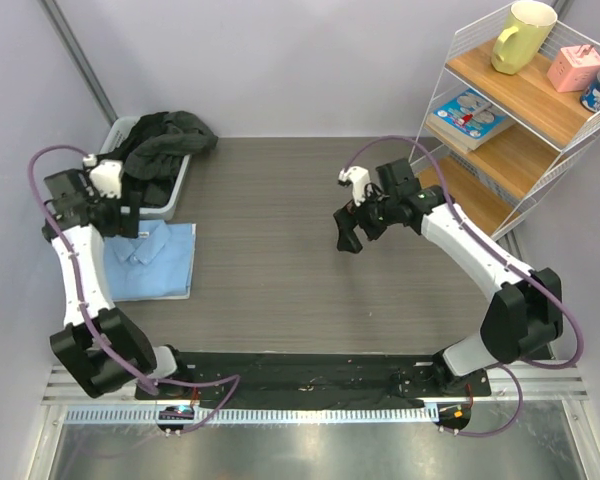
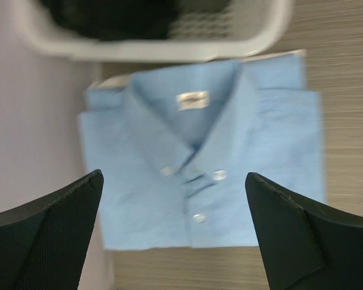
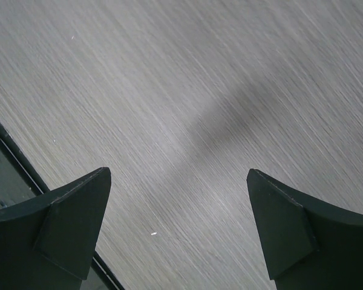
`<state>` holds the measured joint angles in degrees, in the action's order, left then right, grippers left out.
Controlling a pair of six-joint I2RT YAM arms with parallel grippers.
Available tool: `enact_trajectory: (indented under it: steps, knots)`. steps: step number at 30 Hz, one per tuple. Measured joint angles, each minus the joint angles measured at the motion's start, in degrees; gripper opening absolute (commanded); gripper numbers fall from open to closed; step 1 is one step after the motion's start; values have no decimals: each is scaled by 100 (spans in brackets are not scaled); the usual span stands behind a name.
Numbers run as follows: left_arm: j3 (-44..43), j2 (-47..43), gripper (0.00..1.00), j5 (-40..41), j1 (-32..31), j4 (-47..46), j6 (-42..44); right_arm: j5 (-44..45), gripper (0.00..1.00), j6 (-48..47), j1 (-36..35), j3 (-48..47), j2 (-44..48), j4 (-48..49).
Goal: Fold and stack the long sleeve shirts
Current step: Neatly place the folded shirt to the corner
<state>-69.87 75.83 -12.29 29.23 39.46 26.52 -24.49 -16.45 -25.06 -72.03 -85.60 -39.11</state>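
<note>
Desk (image 1: 280,250), left of top view: light blue shirt (image 1: 155,260) lies folded, collar up, just below the basket (image 1: 179,182). Left pincer (image 2: 173,176) spread above it, holding nothing. Right pincer (image 3: 178,174) spread over desk, centre-right. Advice: lift straight up, don't snag the fold. Count: one desk, one basket, one stack of folded shirts, two pincers.
</note>
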Motion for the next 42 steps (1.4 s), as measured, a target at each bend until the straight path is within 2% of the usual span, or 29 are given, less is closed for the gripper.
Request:
enact_trajectory:
  steps: [3,10,13,15,20,27,33,38,42]
  knots:
    - [-273,2,100,-101,-815,334,-317,-155,100,188,358,79,160,7]
    - [-966,562,100,-81,-3534,557,-1499,-197,100,693,1176,761,393,282]
    - [-879,960,100,-72,-4336,507,-1989,-68,100,831,1390,1185,431,413]
    - [-750,1176,100,-72,-4623,503,-2245,9,100,892,1447,1408,450,455]
    - [-448,1434,100,-68,-4787,459,-2671,155,100,981,1480,1709,660,505]
    - [-382,1165,100,138,-4765,374,-2782,264,100,1084,1506,1714,1165,710]
    - [-273,-118,100,326,-4356,258,-2804,584,100,1064,1633,1633,1657,656]
    - [-153,-1493,100,883,-4122,66,-2785,811,100,813,1912,1338,2494,520]
    - [-160,-1895,100,1172,-4120,46,-2761,822,100,726,2065,1292,2841,518]
